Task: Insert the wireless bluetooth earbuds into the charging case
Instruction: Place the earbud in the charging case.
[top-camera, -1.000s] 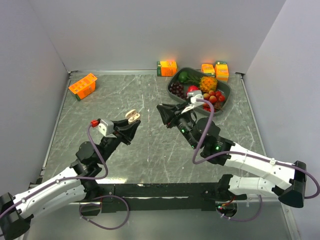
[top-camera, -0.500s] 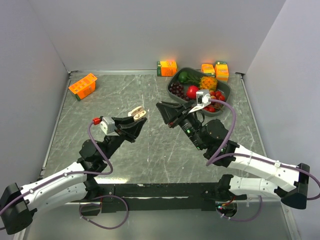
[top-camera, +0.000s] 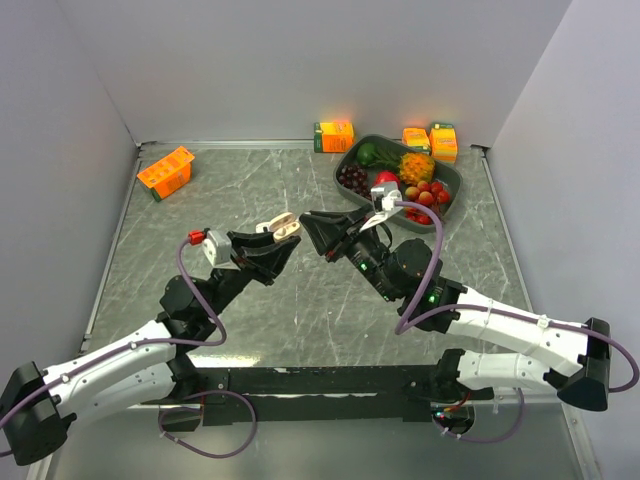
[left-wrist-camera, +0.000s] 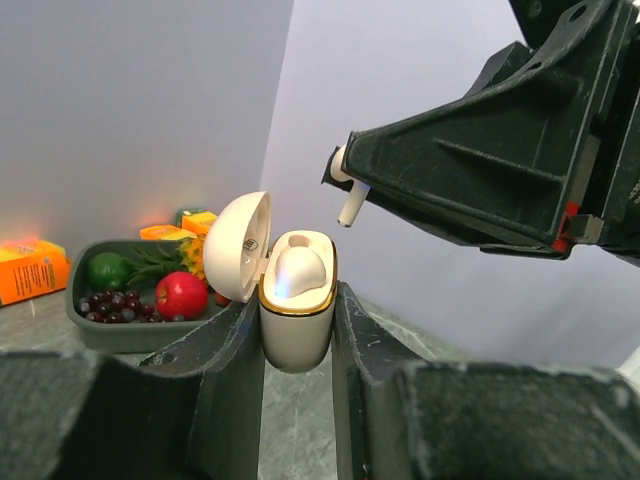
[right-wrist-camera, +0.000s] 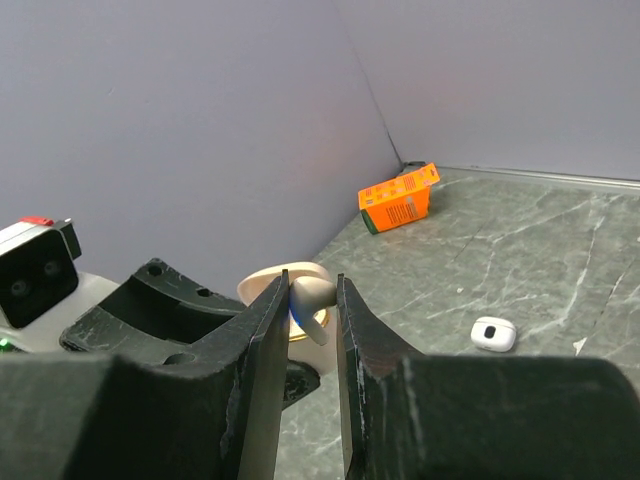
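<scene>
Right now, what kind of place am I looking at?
Probably a robot test cell: plain grey walls box in the marble-patterned table, two arms are bolted at its near edge, with a fruit tray as prop.

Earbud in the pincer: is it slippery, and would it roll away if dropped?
Probably slippery: the earbud looks smooth and rounded, pinched only at its head by the right pincer. Likely very light, being tiny beside the charging case. Its stem would probably stop it rolling far.
</scene>
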